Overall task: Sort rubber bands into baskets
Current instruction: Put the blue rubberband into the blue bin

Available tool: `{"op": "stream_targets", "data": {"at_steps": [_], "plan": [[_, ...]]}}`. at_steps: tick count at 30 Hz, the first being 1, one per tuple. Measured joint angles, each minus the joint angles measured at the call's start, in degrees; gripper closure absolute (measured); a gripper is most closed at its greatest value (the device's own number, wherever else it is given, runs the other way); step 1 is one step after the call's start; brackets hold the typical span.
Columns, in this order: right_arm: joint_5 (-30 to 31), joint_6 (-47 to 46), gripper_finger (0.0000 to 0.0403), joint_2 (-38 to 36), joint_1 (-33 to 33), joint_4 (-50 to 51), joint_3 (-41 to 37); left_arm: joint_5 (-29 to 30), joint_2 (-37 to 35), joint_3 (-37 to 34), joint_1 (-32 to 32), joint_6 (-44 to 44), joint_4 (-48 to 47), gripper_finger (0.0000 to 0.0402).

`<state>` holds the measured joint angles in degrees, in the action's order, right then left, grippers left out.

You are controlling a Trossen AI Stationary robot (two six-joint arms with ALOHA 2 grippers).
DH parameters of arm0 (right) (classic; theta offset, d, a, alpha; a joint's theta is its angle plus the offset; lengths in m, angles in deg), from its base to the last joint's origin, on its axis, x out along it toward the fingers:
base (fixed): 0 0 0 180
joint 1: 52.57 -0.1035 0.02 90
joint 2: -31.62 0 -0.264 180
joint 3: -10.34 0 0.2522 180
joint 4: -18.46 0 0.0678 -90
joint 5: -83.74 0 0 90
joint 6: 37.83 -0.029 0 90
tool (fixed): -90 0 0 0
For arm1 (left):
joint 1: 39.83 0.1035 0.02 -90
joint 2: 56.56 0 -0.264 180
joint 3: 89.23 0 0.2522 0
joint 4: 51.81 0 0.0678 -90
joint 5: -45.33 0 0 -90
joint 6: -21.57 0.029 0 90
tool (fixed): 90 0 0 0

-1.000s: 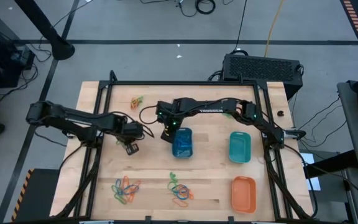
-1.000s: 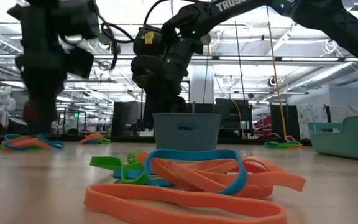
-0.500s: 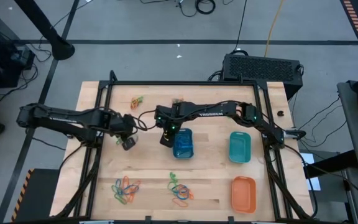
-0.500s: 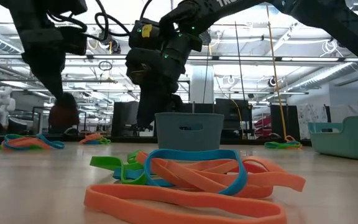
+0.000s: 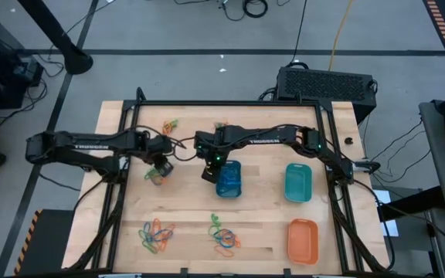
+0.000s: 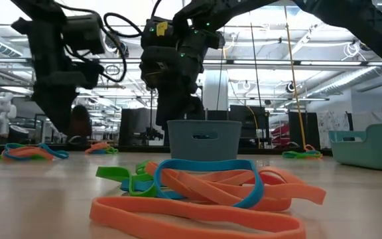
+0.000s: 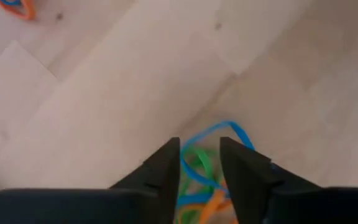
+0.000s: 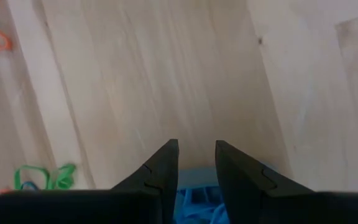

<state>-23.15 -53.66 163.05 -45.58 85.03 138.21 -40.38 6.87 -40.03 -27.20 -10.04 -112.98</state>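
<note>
left claw (image 7: 199, 163) parted narrowly over tangled rubber bands (image 7: 207, 180), poised to pick; right claw (image 8: 196, 163) parted narrowly, empty, above blue basket (image 5: 227, 177).

Three baskets are sitting on the table (image 5: 122, 232). Taking the middle-right basket (image 5: 297, 183) as landmark: one basket (image 5: 227, 178) is lying left of it, another (image 5: 302, 239) nearer the front edge, and rubber bands (image 5: 224, 239) are piling front-left.

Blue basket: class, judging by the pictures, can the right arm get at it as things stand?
Probably yes. The right gripper hangs at the blue basket's left edge, fingers parted, with nothing between them.
</note>
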Motion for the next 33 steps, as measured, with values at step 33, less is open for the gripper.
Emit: {"op": "stream_targets", "data": {"at_steps": [33], "plan": [[0.3,2.0,0.0305,-0.1,-1.1,3.7,0.0,-7.6,14.3,-2.7,2.7,11.5,8.1,0.0242]]}}
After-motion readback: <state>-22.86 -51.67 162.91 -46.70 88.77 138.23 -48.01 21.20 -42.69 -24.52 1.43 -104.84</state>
